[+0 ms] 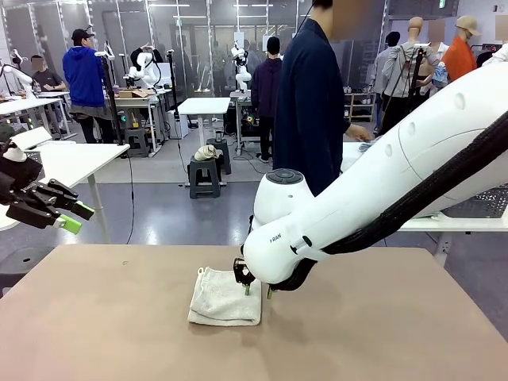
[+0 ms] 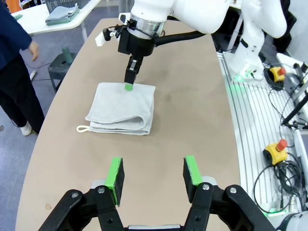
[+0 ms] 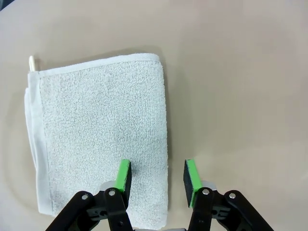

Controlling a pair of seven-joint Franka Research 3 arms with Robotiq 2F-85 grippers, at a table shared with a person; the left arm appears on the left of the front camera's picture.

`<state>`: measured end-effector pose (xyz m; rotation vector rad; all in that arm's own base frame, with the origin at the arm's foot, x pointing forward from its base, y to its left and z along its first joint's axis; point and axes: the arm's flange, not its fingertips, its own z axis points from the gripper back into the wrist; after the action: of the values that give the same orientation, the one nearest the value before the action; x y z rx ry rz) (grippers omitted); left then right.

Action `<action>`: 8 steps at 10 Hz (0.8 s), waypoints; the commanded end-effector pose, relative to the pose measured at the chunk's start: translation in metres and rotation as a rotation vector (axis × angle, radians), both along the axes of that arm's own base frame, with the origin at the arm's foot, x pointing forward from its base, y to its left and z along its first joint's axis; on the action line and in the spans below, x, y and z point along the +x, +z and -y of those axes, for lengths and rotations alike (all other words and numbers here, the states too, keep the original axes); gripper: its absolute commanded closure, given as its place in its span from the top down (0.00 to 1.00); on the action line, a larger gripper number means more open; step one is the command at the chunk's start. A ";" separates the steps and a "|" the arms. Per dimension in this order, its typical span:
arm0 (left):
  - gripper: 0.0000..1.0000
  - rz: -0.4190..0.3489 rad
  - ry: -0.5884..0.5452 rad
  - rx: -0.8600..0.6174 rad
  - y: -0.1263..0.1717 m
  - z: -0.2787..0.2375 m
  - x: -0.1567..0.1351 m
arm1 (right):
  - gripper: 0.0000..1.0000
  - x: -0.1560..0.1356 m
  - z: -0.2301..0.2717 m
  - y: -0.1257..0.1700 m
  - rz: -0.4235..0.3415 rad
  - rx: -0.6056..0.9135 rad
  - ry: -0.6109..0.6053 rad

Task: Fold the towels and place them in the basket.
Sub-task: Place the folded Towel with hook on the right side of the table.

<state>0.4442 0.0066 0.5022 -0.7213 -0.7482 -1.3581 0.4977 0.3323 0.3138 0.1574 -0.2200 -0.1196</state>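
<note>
Right gripper (image 3: pixel 158 167) astride towel (image 3: pixel 96 125) edge

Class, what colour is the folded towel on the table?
Cream-white towel, clearest in the right wrist view.

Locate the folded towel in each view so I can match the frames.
Front: folded towel lies mid table, just left of the right gripper.
Left wrist: towel upper middle, right gripper at its far edge.
Right wrist: towel in the left half, one of the fingers over its right edge.
Shared landmark: the right gripper at the towel's edge.
</note>
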 end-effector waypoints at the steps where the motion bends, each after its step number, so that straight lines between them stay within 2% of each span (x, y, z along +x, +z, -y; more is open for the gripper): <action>1: 0.64 0.003 -0.003 -0.007 0.001 0.000 0.000 | 0.56 0.000 0.000 -0.014 0.046 0.006 0.012; 5: 0.64 0.003 -0.003 -0.007 0.001 0.000 0.000 | 0.56 0.002 0.000 -0.022 0.035 0.028 0.026; 6: 0.64 0.003 -0.003 -0.007 0.001 0.000 0.000 | 0.37 0.002 -0.001 -0.022 0.037 0.037 0.029; 7: 0.64 0.003 -0.003 -0.007 0.001 0.000 0.000 | 0.37 0.002 -0.001 -0.022 0.042 0.045 0.029; 8: 0.64 0.003 -0.003 -0.007 0.001 0.000 0.000 | 0.17 0.002 -0.001 -0.022 0.044 0.052 0.031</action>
<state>0.4442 0.0066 0.5022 -0.7213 -0.7482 -1.3581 0.5018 0.3342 0.2980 0.1873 -0.2367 -0.0958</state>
